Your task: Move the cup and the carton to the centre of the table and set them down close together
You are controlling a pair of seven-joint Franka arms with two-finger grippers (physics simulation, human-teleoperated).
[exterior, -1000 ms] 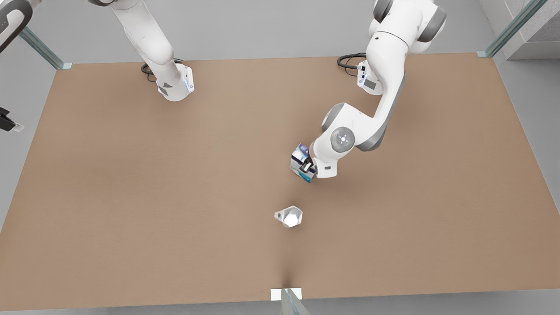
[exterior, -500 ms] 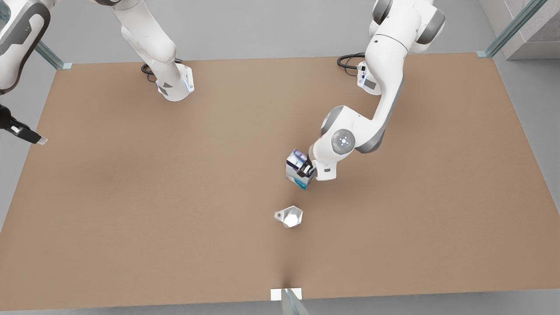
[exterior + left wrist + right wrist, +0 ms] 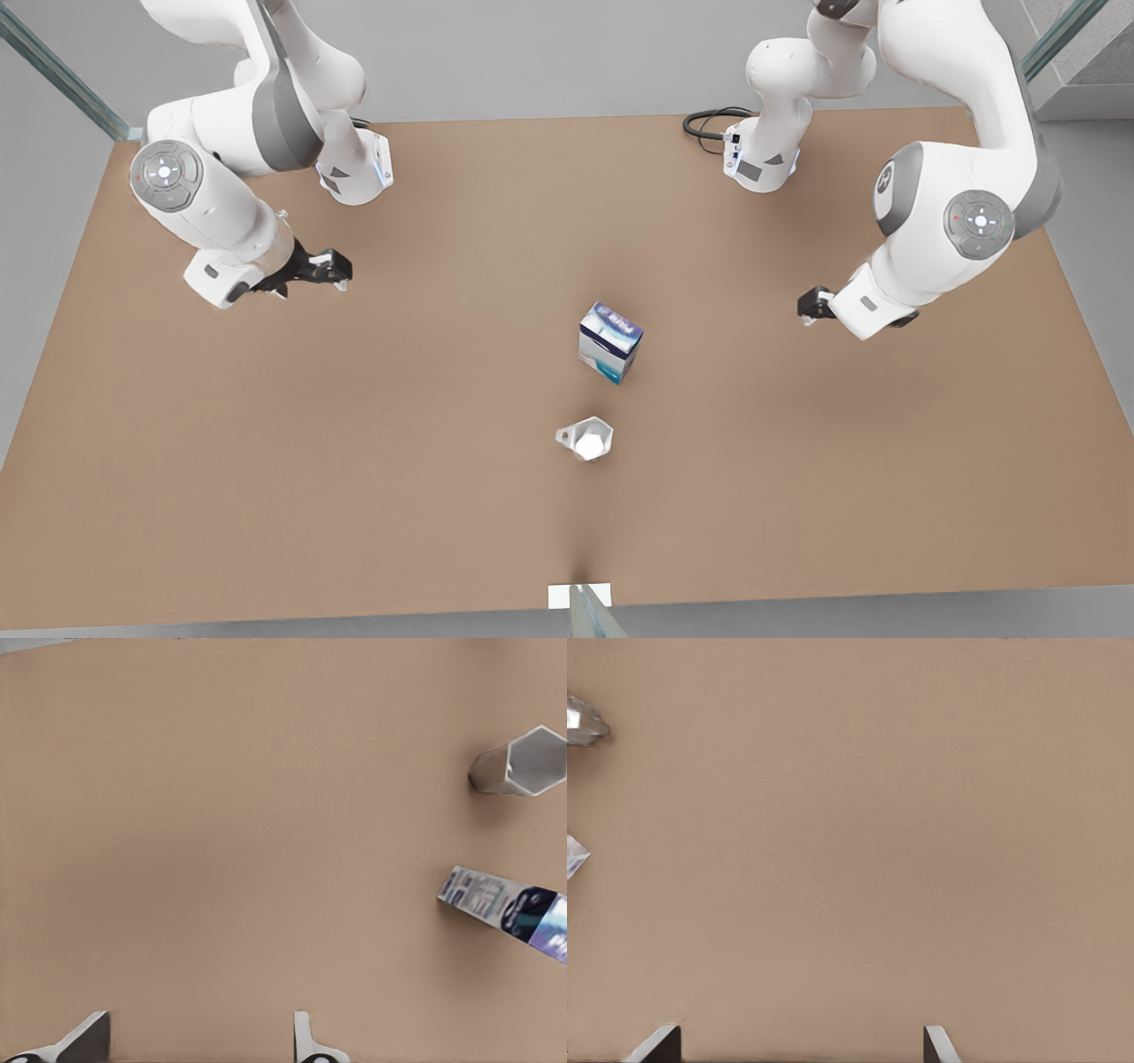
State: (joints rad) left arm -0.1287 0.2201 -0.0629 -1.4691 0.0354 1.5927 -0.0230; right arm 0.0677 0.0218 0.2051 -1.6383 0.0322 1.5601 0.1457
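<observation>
Carton [image 3: 610,342] and cup [image 3: 587,439] both stand free near the table [image 3: 266,461] centre, close but w/ a clear gap between them, so the placing step looks done or nearly so. Left gripper [image 3: 330,267] hangs well off toward the front view's right, right gripper toward its left; jaws of both spread wide, holding nothing. If anything's left, it's nudging the cup nearer the carton, approx. one short regrasp.
</observation>
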